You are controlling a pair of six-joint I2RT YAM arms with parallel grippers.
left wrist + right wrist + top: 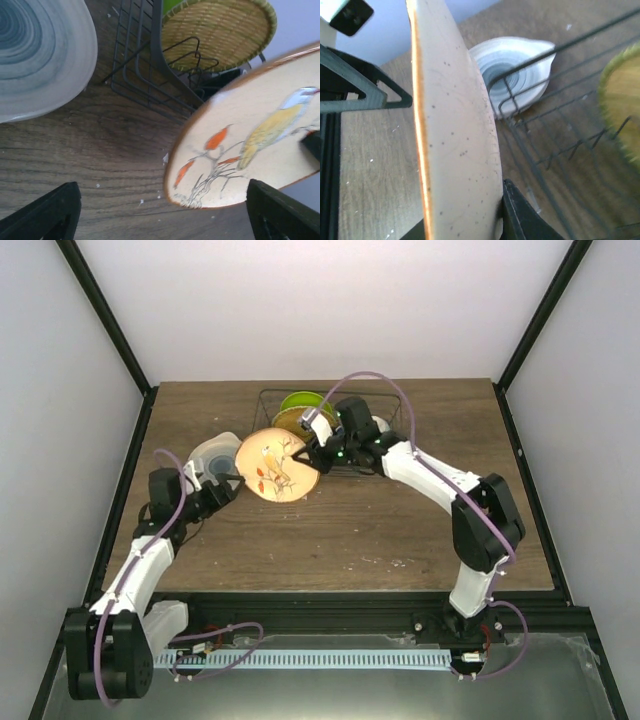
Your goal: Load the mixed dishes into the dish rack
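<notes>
Top view looks down from behind; both wrist views (very close) share the patterned plate (pixel 250 142).

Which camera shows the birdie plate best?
The left wrist view: the bird plate is up close, with the bird and orange leaves clear. The top view shows the whole bird plate, but small. The right wrist view shows only the bird plate edge-on, plain back.

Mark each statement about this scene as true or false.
1. The right gripper holds the bird-patterned plate. True.
2. The woven plate lies flat on the table. False: it stands in the wire rack.
3. The left gripper is shut on the pale bowl. False: its jaws are open and hold nothing.
4. The pale bowl rests on the table, outside the wire rack. True.
</notes>
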